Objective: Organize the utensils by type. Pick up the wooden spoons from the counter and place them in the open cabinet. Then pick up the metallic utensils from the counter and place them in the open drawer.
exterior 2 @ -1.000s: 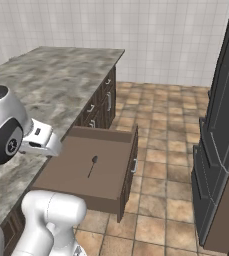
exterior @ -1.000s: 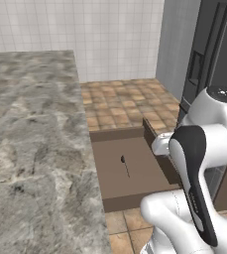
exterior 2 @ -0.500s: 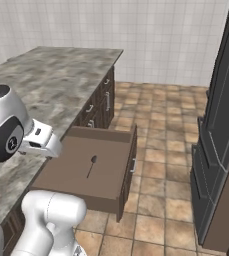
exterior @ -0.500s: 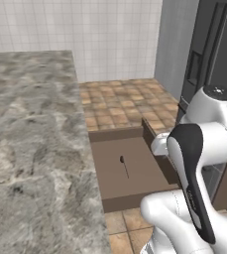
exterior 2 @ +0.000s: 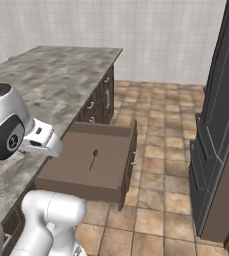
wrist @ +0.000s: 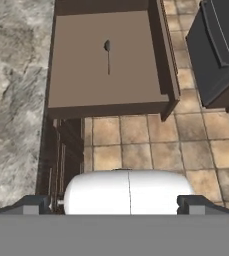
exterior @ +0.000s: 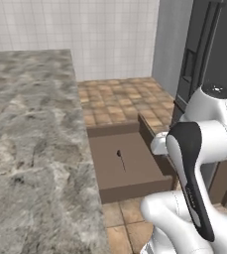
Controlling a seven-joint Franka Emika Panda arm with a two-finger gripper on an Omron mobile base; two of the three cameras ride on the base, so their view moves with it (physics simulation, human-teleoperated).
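Gripper: your gripper (wrist: 114,204) has its two dark finger tips set as far apart as they go, near the two bottom corners of the hand view, and nothing sits between them.
Counter: to your left in the hand view, the counter (wrist: 13,85) runs along the drawer's side; its marbled top is bare wherever you can see it (exterior: 30,139) (exterior 2: 56,75).
Open drawer: the open drawer (wrist: 76,75) is pulled out from under the counter edge, over the tiled floor (wrist: 136,135); you see its flat brown bottom and low walls in both base views (exterior: 135,171) (exterior 2: 71,172).
Dark utensil: you have one very thin dark utensil (wrist: 108,55) lying flat on the drawer bottom, near its middle, touching none of the walls (exterior: 120,159) (exterior 2: 93,158).
Lower cabinets: beyond the drawer, dark doors with handles (exterior 2: 103,102) sit under the counter.
Tall unit: at your right, a dark tall fridge (exterior 2: 221,120) stands across the floor from the drawer.
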